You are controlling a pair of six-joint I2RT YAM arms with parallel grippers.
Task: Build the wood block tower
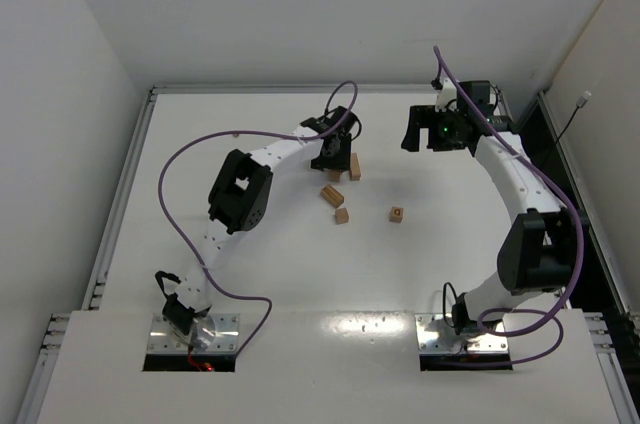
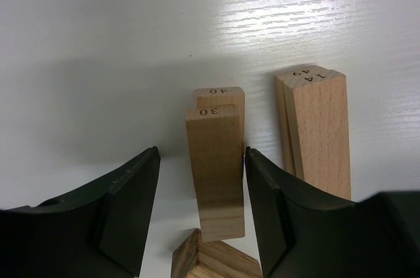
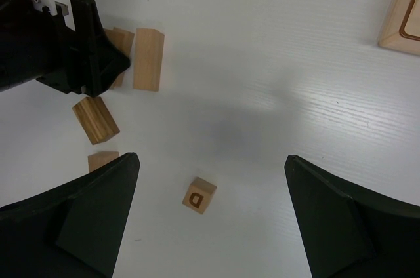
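No tower stands yet. The light-tan plain wooden blocks are loose on the white table (image 1: pixel 285 254), and the one that matters now is the pale oblong wooden bar stamped 30 (image 2: pixel 215 173). It sits face to face with a twin bar stamped 40 (image 2: pixel 222 93) just beneath it. The left claw (image 2: pixel 202 153) straddles the 30 bar, released and gripping nothing: one black finger (image 2: pixel 269 199) touches or nearly touches the bar's side, while the other stands off with bare table between. Just beside the 30 bar, on the right arm's side, is a second pair of bars stamped 14 and 49 (image 2: pixel 318 134). At its near end is a darker, strongly grained wooden block (image 2: pixel 210 261), and farther toward the arm bases a small plain cube (image 1: pixel 342 215). Well apart from it lies the little cube lettered D (image 3: pixel 199 195), under the right claw (image 3: pixel 211 157), which is spread wide and empty. The 30 bar's long axis runs in line with the fingers, stamped end away from the wrist; it is lying flat. It should be light, rigid and smooth, so it will likely slide or tip when nudged. The best hold looks to be across its long side faces near mid-length, taking care that the twin does not drag along.
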